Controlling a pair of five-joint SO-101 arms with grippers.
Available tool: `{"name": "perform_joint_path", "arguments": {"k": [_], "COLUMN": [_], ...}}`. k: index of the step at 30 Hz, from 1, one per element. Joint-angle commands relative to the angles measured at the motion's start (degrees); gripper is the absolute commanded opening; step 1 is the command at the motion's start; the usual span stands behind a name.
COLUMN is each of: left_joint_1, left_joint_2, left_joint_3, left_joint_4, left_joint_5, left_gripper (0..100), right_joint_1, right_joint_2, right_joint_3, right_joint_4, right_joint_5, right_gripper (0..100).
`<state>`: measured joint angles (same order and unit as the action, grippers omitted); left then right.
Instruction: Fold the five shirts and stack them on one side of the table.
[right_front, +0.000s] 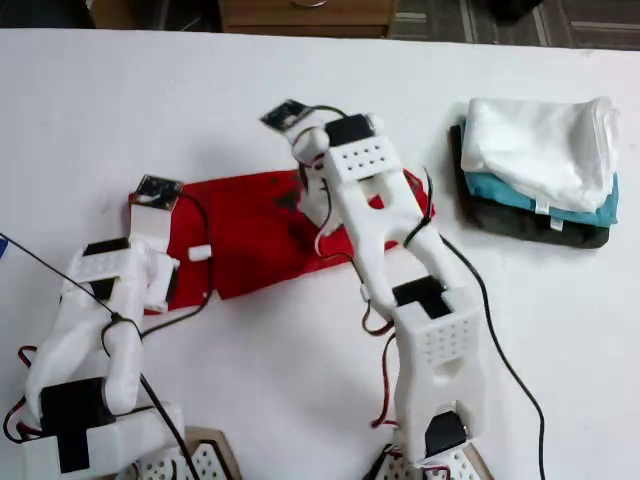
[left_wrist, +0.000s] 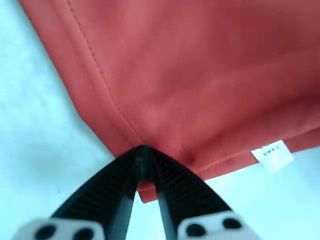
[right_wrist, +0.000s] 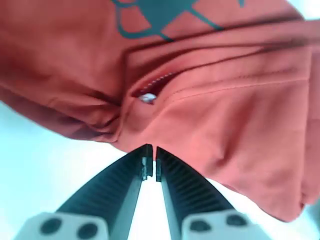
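The red shirt (left_wrist: 200, 75) carries a white tag (left_wrist: 272, 154), print illegible.

Robotics lab or workshop room.
White plastic robot arms (right_front: 432, 345) trailing loose red and black wires (right_front: 510, 370) sit on a plain white desk (right_front: 250, 100); a brown wooden drawer unit (right_front: 305, 14) stands behind.

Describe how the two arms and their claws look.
Both arms are white plastic: the left arm and right arm have blocky segments, black motor housings, perforated panels, and black and red cables trailing alongside. The left claw and right claw are black, ribbed and tapering, on white bases with round holes.
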<state>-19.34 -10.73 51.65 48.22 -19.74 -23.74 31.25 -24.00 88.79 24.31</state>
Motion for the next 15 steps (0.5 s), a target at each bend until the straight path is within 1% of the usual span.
{"name": "perform_joint_path", "arguments": {"k": [1,4,7,12,15], "left_joint_1": [-0.5,-0.5,-0.5,-0.4,-0.3], "left_joint_2": [0.4,0.4,0.4,-0.1,-0.1], "left_joint_3": [-1.0,-1.0,-1.0,-1.5,-5.1], "left_joint_4": [-0.2,-0.2,-0.1,0.6,4.7], "left_joint_5": [-0.2,-0.2,-0.2,-0.2,0.0], "left_gripper": [3,3,3,3,3], "right_joint_1": [0.2,0.1,0.6,0.7,1.3], "right_joint_2": [-3.2,0.0,2.9,-0.6,-5.5], "right_joint_3": [4.5,7.1,6.1,-0.8,-4.0], "right_joint_4": [-8.0,-15.0,-17.6,-8.7,-5.4], "right_joint_5": [0.1,0.0,0.0,-0.1,0.0], "right_gripper": [1.8,1.8,1.8,1.8,1.8]}}
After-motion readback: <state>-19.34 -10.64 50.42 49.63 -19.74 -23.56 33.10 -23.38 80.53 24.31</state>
